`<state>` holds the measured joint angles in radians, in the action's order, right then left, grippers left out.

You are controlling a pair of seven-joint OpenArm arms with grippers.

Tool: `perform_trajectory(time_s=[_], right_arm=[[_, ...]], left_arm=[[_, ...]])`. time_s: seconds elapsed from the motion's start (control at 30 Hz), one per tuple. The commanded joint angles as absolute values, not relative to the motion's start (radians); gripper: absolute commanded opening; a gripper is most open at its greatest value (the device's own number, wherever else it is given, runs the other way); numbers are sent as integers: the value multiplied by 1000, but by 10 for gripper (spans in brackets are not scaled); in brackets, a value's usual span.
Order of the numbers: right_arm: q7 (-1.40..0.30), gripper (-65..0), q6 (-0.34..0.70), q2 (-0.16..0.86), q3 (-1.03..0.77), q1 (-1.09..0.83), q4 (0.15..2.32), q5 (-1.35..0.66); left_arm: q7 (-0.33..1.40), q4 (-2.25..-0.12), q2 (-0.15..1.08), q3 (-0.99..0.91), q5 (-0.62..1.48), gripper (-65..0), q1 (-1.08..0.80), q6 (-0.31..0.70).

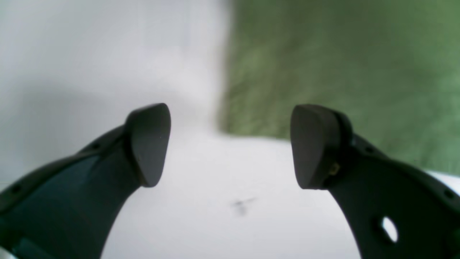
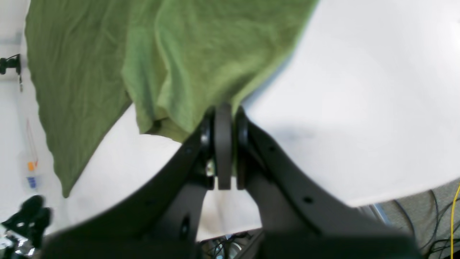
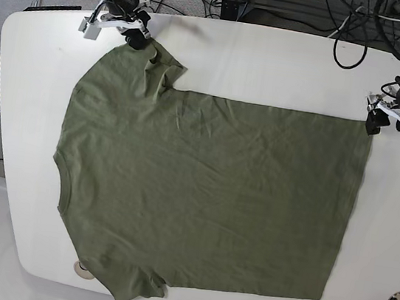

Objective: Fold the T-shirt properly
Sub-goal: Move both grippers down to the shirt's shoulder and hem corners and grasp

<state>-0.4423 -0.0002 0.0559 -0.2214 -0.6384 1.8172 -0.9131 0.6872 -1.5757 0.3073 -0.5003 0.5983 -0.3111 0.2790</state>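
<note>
- The T-shirt point(image 3: 201, 195) lies spread flat across the white tabletop point(image 3: 272, 63), covering most of it; its fabric is olive green with shallow creases.
- In the base view the collar end faces that view's left and the straight hem runs down the right side, well short of the tabletop's right edge.
- One sleeve reaches up toward the upper left corner; the other sleeve lies at the lower edge, near the tabletop's front rim.
- The right tool point(image 3: 131, 32) sits at the upper left of the base view, on the tip of the upper sleeve.
- In the right wrist view the right tool point(image 2: 223, 118) has its fingers pressed together on a bunched edge of green cloth, which rises slightly off the tabletop and folds over itself there.
- The left tool point(image 3: 385, 118) is at the upper right of the base view, just beside the T-shirt's upper hem corner.
- In the left wrist view the left tool point(image 1: 230, 144) has its two dark pads point(image 1: 149, 144) spread well apart with bare white tabletop between them; the corner of the T-shirt point(image 1: 341, 72) lies just beyond, blurred, and no cloth is between the pads.
- Cables point(image 3: 350, 37) lie on the floor beyond the tabletop's far edge.
</note>
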Motion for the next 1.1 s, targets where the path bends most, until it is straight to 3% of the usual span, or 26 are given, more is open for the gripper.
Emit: perform_trajectory(time_s=[0.0,0.7,0.9,1.07], right_arm=[[-430,-650,16,67,-223,-638,1833,-918],[-430,-650,16,70,-220,-636,1833,-918],[-430,-650,16,71,-220,-636,1833,-918],[-430,-650,18,71,-220,-634,1833,-918]], left_arm=[[665,-1570,320,-503,621,-154,-283,291],[667,-1469,288,-377,619,-169,-220,294],[665,-1466,286,-375,619,-407,-194,294],[664,-1471,286,-381,621,-545,-191,294]])
